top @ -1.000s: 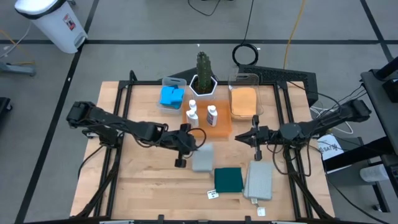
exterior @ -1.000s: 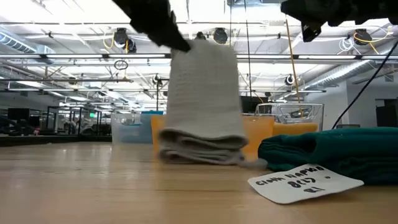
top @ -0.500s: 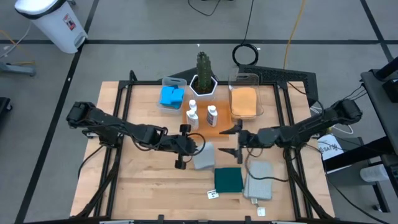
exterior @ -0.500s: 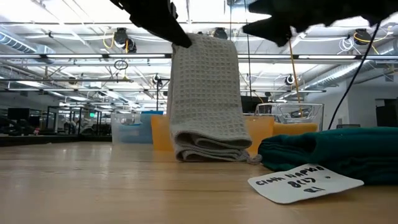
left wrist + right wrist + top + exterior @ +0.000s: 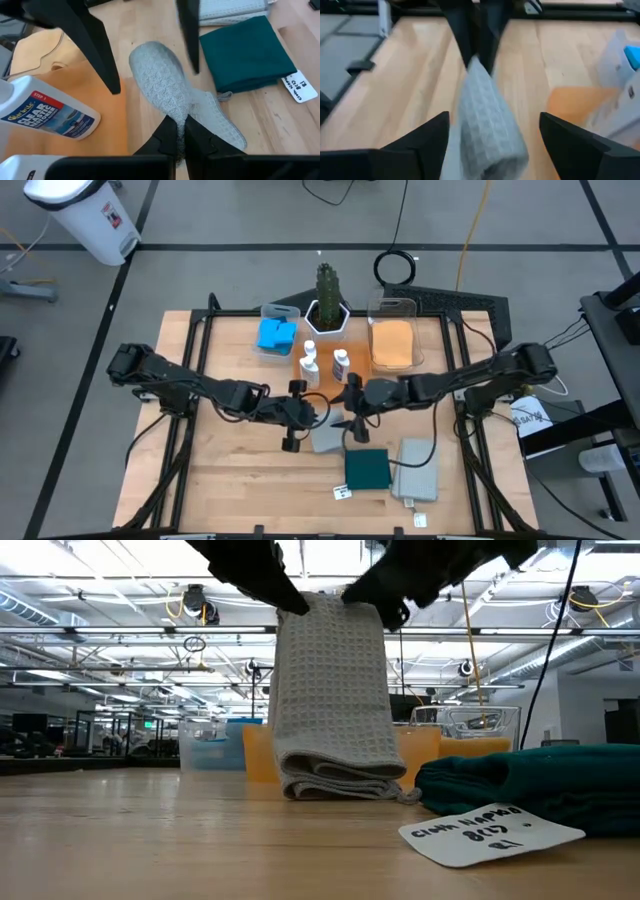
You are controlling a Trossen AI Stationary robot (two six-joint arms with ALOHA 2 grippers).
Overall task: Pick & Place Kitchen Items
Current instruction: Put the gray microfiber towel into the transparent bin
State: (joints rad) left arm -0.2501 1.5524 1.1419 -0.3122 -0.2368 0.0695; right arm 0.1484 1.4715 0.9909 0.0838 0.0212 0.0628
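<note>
On the tabletop (image 5: 230, 470), the right gripper (image 5: 349, 406) has swung in from the right side and its jaws, shut a second ago, now gape wide around the hanging grey cloth (image 5: 335, 700). The left gripper (image 5: 176, 131) stays clamped on the cloth's top edge, its fold resting mid-table. A handover looks imminent.

The whole tabletop (image 5: 240, 470) is seen from straight above in the high view, while it is viewed level from surface height in the low view, facing the room behind. The hanging grey cloth (image 5: 333, 700) is shared by all four views and is seen closely from opposite sides by the two wrist cameras.
</note>
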